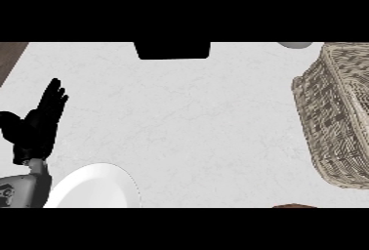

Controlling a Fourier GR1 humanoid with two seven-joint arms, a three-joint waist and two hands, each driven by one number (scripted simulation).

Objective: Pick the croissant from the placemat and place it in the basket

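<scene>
The left hand (37, 124) is resting open over the white surface (202, 127); well right of it, the basket (338, 117) is sitting at the edge.

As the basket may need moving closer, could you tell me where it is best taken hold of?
Probably by the basket's woven left rim, coming in from the open counter side. That raised edge faces the middle of the counter, while the rest of the basket runs off the view's right edge.

Single head view — steeply down onto the white counter (187, 122), fairly close.
</scene>
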